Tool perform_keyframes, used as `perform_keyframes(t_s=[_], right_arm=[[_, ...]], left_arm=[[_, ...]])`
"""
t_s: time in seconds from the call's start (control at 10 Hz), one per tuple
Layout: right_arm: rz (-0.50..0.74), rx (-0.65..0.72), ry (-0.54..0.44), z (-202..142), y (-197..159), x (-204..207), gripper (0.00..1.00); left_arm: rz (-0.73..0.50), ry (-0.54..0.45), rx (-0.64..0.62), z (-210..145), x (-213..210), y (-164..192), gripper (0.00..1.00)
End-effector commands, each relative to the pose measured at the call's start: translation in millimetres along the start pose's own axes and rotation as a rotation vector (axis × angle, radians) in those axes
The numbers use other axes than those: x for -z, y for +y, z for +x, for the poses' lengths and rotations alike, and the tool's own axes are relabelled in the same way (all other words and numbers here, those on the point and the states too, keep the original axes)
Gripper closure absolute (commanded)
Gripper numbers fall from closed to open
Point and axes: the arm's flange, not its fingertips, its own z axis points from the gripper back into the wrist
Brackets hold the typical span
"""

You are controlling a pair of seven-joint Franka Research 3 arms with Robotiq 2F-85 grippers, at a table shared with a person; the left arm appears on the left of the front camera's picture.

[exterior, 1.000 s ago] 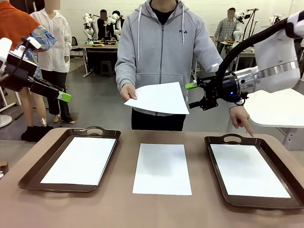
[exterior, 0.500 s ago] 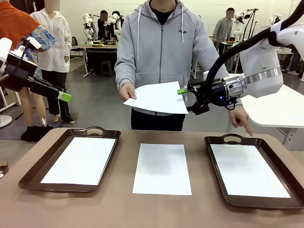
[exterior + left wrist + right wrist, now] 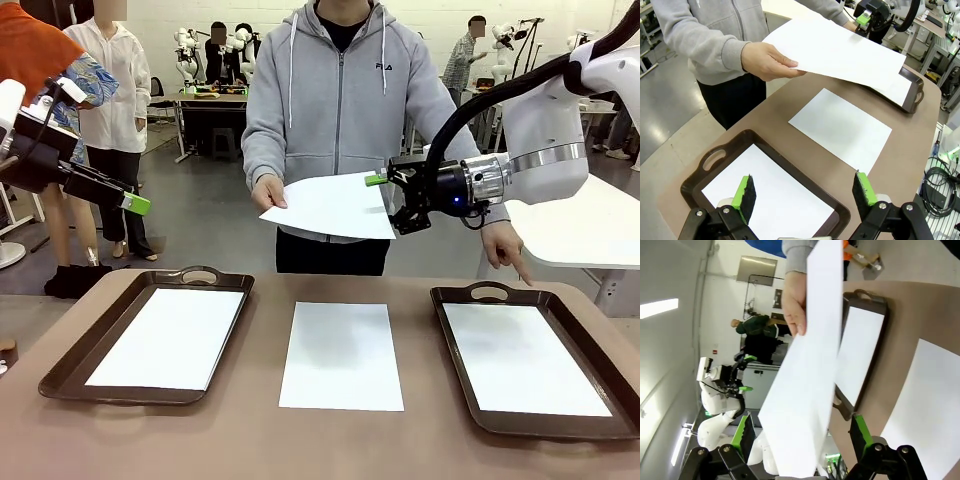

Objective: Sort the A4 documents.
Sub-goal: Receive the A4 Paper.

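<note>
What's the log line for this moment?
right gripper: open, astride edge of sheet | left gripper: open, empty | person's hand: holding sheet

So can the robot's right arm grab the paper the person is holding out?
Probably yes. The right gripper is open at the free edge of the held sheet, nothing in between; the person's hand grips the opposite side.

Table (image 3: pixel 250 440): left tray (image 3: pixel 78 362), middle sheet (image 3: pixel 341 355), right tray (image 3: pixel 550 427).
</note>
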Motion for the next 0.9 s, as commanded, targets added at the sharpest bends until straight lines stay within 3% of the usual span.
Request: perform_keyframes(t_s=[0.0,0.7,0.8], right_arm=[[0.071,0.053,-0.006,1.9,2.8,1.9,0.00],[0.141,0.102,0.017,-2.0,-3.9,8.4,0.00],[0.162,0.109,0.025,-2.5,-4.1,9.0,0.09]], left_arm=[[-0.008,-0.012,-0.001,-0.8,-0.2,0.0,0.00],[-0.008,-0.012,-0.001,-0.8,-0.2,0.0,0.00],[-0.008,-0.012,-0.001,-0.8,-0.2,0.0,0.00]])
